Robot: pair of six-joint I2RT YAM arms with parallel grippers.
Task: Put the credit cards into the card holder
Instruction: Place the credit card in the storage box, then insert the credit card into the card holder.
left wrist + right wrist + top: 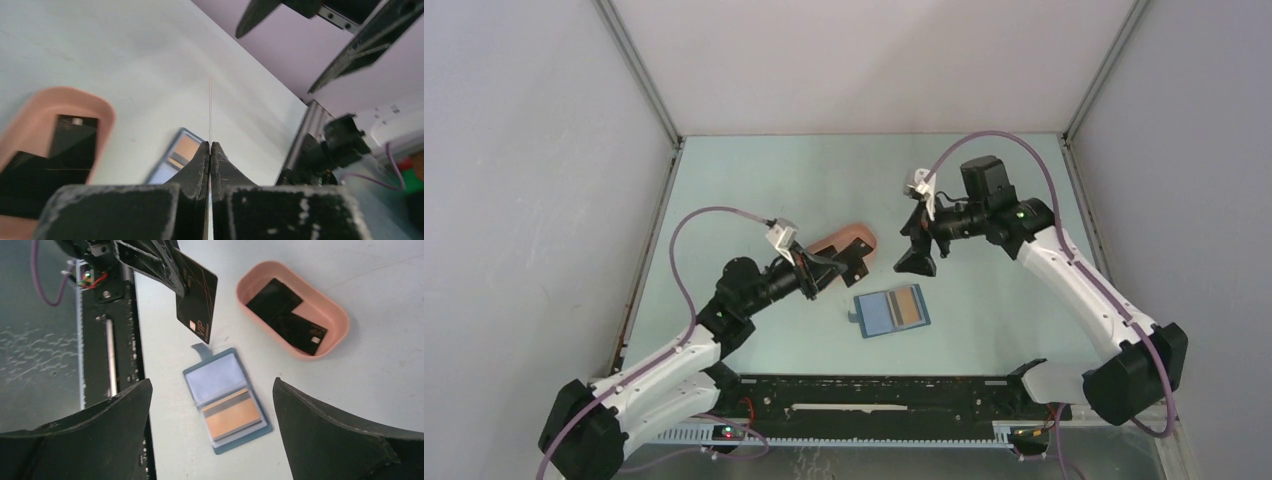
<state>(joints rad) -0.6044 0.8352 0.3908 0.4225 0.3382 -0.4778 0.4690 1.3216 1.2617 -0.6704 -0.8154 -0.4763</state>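
A shallow oval tray of salmon-pink plastic (320, 305) is set upright on a pale mint-green tabletop (764, 180), near its middle and a little to the left. From above only part of its rim is seen; in the right wrist view the whole oval is shown. The tabletop is enclosed on three sides by plain pale grey wall panels (524, 160), joined at the back corners by slanting aluminium posts (639, 75). Along the near edge a long black rail (884, 395) is fixed, with a white slotted strip (864, 437) just below it.
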